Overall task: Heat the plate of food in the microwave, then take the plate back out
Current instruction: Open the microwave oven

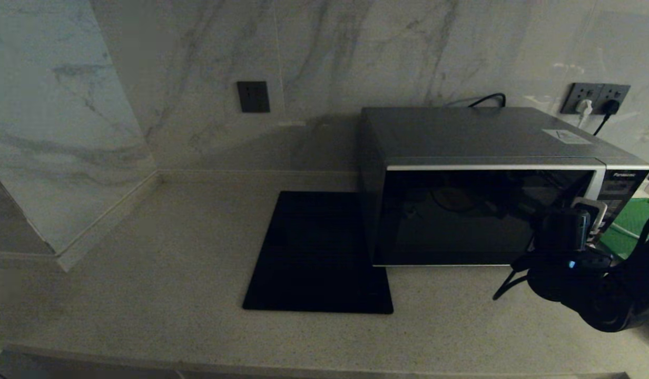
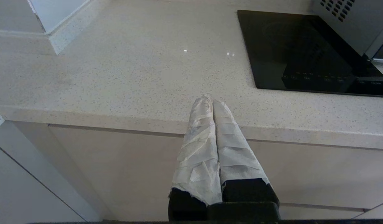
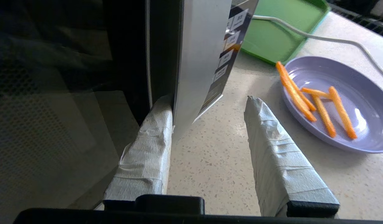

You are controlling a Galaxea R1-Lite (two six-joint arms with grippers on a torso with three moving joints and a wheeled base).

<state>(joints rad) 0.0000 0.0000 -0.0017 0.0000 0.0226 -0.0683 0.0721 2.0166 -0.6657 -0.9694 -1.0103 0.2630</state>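
Observation:
The microwave (image 1: 488, 210) stands on the counter at the right with its dark glass door closed. My right gripper (image 1: 582, 216) is at the door's right edge. In the right wrist view this gripper (image 3: 207, 99) is open: one taped finger (image 3: 148, 149) lies in the gap beside the silver trim (image 3: 200, 62), and the other finger (image 3: 272, 146) stands free over the counter. The lilac plate (image 3: 365, 93) with several orange fries (image 3: 295, 90) sits on the counter just right of the microwave, apart from the gripper. My left gripper (image 2: 210, 98) is shut and empty, at the counter's front edge.
A flat black glass cooktop lies left of the microwave. A green tray (image 3: 272, 34) sits behind the plate, with a white cable (image 3: 319, 37) running across it. Wall sockets (image 1: 596, 99) with plugs are behind the microwave. A marble wall block (image 1: 61, 131) stands at the left.

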